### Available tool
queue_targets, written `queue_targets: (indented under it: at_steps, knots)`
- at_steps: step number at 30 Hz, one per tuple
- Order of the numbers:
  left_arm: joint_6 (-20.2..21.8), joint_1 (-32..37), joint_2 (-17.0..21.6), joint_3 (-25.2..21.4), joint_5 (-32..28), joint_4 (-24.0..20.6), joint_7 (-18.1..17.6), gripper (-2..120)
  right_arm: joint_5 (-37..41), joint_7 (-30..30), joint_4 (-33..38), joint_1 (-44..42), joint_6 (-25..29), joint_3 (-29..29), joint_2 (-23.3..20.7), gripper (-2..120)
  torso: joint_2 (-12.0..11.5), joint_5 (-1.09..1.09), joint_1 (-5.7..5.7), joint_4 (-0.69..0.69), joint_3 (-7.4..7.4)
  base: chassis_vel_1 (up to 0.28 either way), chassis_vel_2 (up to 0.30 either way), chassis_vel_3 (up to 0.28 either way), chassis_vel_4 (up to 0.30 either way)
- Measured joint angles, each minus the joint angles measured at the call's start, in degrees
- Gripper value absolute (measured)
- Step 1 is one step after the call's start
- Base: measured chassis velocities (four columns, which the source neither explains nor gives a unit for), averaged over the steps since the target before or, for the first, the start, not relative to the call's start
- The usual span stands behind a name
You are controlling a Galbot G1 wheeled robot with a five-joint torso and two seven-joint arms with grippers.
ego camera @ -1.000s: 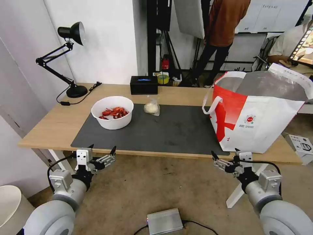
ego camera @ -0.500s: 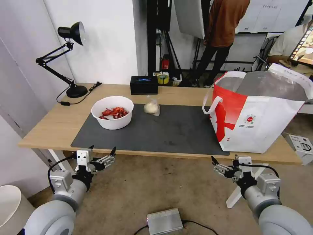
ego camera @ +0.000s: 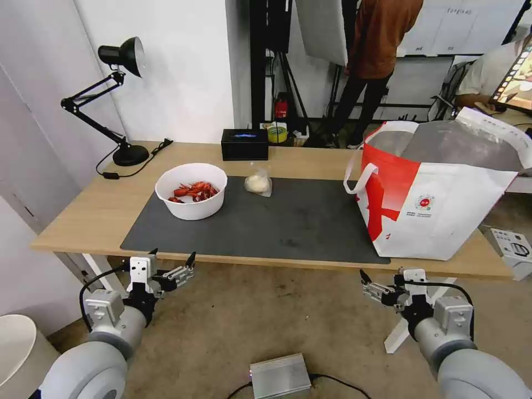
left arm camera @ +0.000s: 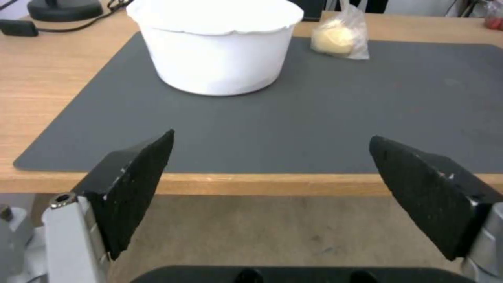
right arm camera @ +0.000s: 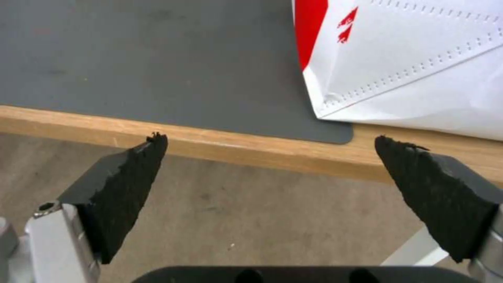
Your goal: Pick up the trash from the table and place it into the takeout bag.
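Both arms low — left claw [ego camera: 173, 258], right claw [ego camera: 382, 274] agape.

**Desk layout, left to right**

On the desk [ego camera: 83, 216] lies a mat [ego camera: 288, 221]. The bowl [ego camera: 191, 191] sits on the mat's left part, the small bag [ego camera: 258, 182] just right of it near the mat's far edge. The takeout bag [ego camera: 438, 188] stands at the right end, partly on the mat. A lamp [ego camera: 119, 100] stands at the far left, a box [ego camera: 244, 144] behind the small bag.
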Motion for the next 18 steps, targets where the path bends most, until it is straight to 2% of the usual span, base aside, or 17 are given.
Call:
queue_targets:
  at_steps: [7,9,14,18]
  knots:
    - [0.5,0.7,-0.2,-0.2,1.0,0.0,0.0,100,3.7,-1.7,-0.2,3.3,0.4,-2.0,-1.3,100,0.0,0.00,0.00,-0.01,0.00,0.000,0.000,0.000,0.000]
    - [1.2,0.7,-0.2,0.0,1.2,-0.5,0.0,100,7.0,-5.1,-1.2,8.6,1.8,-5.0,-2.6,100,0.0,0.00,0.00,-0.01,0.00,0.000,0.000,0.000,0.000]
    - [1.3,0.4,-0.1,0.1,1.0,-0.8,-0.1,100,10.2,-8.1,-3.3,17.1,2.8,-9.4,-4.2,100,0.0,0.01,0.00,0.03,0.01,0.000,0.000,0.000,0.000]
    - [1.4,-0.1,0.0,0.4,0.6,-1.1,-0.2,100,11.8,-11.4,-7.2,26.5,3.3,-14.3,-5.4,100,0.0,0.00,0.00,-0.02,0.01,0.000,0.000,0.000,0.000]
